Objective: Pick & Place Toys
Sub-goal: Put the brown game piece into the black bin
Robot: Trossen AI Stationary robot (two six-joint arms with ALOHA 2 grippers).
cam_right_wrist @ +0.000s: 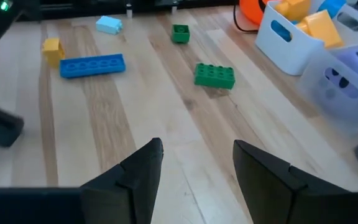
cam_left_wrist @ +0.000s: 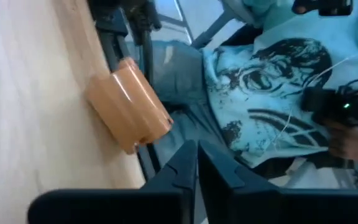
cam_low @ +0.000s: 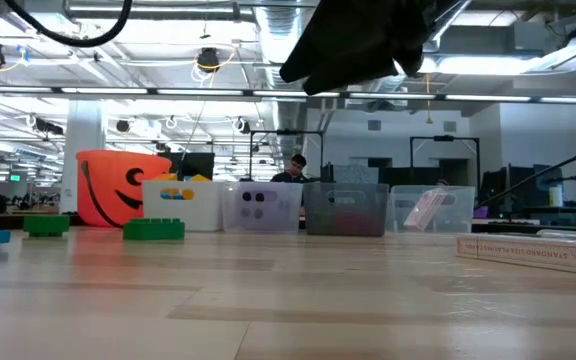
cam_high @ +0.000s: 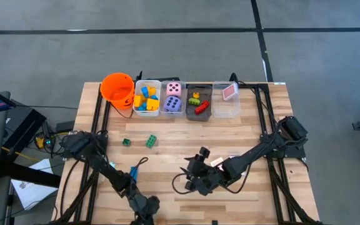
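Nearest, at the table's front edge: left gripper low and pointed off the table, fingers pressed together on nothing visible, aimed past an orange cylindrical thing toward a person in a printed shirt. Just right of centre: right gripper hovering above bare wood, fingers apart and empty, facing the loose toys. Further out on the left half: a long blue block, a small yellow block and a pale blue block close together, then a wide green block and a small green block near the middle. A flat card box lying beside the right arm. Along the far edge: orange bucket, white bin of blocks, clear bin with pink die and purple die, grey bin, clear bin with cards. Likely an empty close by the left gripper, so risk of carrying nothing onward; also risk of swinging toward the person, or nudging the blue block aside on a new approach.
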